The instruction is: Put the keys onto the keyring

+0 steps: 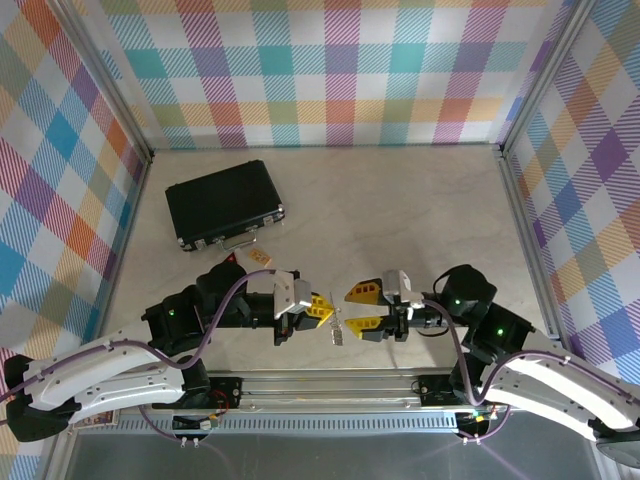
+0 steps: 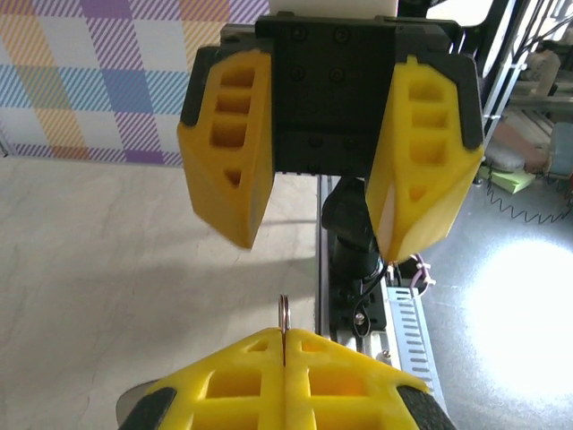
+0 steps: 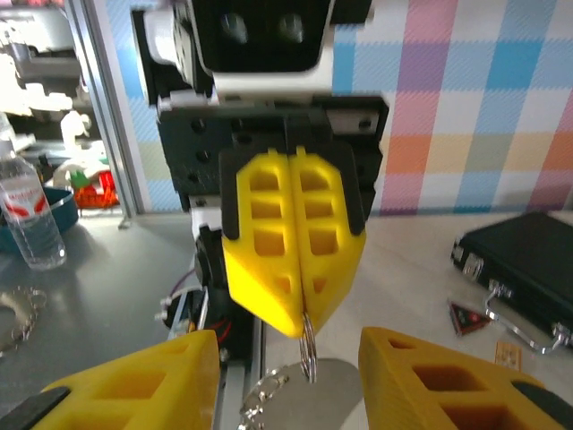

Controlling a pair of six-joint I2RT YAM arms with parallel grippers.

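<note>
My left gripper (image 1: 328, 313) is shut on the thin silver ring of the keyring (image 2: 284, 312), which sticks up edge-on between its yellow fingertips. In the right wrist view the same keyring (image 3: 309, 367) hangs below those closed fingers, in front of a grey-silver rounded piece with bumpy metal bits (image 3: 264, 394) along its left edge. In the top view the keyring (image 1: 337, 330) shows as a small silver thing between the two grippers. My right gripper (image 1: 350, 310) faces the left one, open, its fingers (image 3: 134, 385) on either side of the ring without touching it. The red-headed key is out of view.
A black case (image 1: 225, 203) lies at the back left, with a tan tag (image 1: 260, 258) and a dark triangular tag (image 3: 467, 318) in front of it. The aluminium rail (image 1: 330, 385) runs just below both grippers. Checked walls enclose the table.
</note>
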